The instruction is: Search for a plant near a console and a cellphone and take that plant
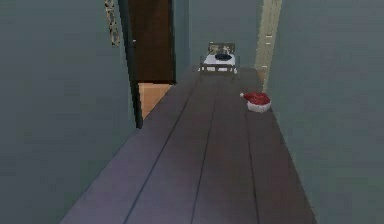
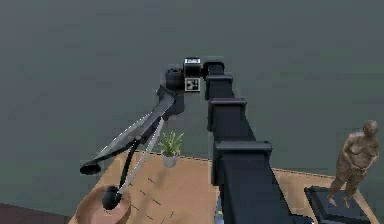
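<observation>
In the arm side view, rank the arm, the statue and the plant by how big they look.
Largest: arm, though it is nearest the camera, which makes it look bigger.
Then: statue.
Smallest: plant.

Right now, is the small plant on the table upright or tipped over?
Upright: the plant stands on the wooden tabletop, its leaves spreading upward from the base.

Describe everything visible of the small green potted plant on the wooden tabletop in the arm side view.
The small green potted plant has a tuft of thin, spreading leaves rising from a pale pot. It stands upright on the light brown wooden tabletop, close to the grey wall. The dark two-finger end effector passes just left of it in the picture; whether they touch cannot be told.
</observation>
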{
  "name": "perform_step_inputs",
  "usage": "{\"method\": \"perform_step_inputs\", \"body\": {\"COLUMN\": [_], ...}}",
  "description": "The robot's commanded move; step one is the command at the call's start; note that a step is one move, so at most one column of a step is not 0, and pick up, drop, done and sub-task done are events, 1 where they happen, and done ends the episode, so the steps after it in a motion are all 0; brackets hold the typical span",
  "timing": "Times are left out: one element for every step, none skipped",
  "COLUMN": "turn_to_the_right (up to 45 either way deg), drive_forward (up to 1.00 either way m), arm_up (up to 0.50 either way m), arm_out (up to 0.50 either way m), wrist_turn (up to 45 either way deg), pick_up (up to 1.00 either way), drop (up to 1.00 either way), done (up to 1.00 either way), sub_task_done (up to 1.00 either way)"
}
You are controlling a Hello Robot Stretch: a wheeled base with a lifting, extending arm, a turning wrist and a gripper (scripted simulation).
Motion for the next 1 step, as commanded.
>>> {"method": "perform_step_inputs", "body": {"turn_to_the_right": [0.0], "drive_forward": [0.0], "arm_up": [0.0], "arm_out": [0.0], "wrist_turn": [45.0], "pick_up": [0.0], "drop": [0.0], "done": [0.0], "sub_task_done": [0.0]}}
